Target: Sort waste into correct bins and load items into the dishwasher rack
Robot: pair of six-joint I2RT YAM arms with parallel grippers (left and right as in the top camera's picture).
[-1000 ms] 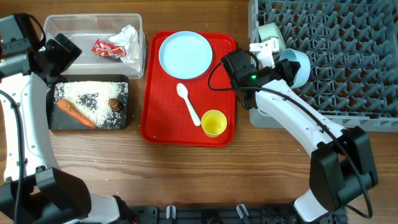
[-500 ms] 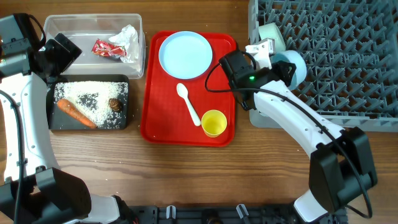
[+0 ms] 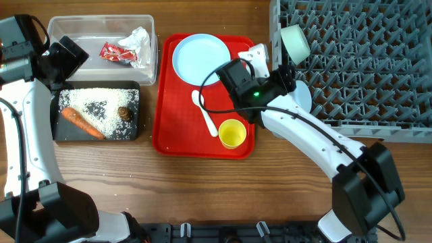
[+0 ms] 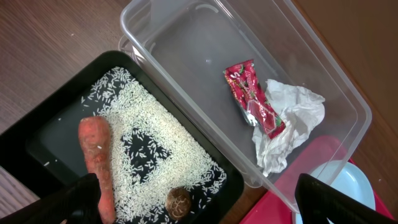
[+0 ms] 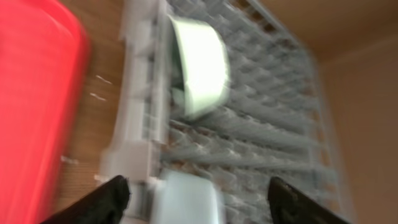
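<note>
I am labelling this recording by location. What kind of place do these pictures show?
Probably a lab bench staged as a kitchen clean-up station: a wooden table carries a grey dishwasher rack, a red tray and a clear tub holding waste.

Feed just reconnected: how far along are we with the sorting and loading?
Waste looks sorted: napkin and wrapper in the clear tub; carrot, rice and brown lump in the black tray. The pale green bowl and light blue bowl sit in the rack. Right gripper is open, empty. Remaining: plate, spoon, yellow cup on the red tray.
</note>
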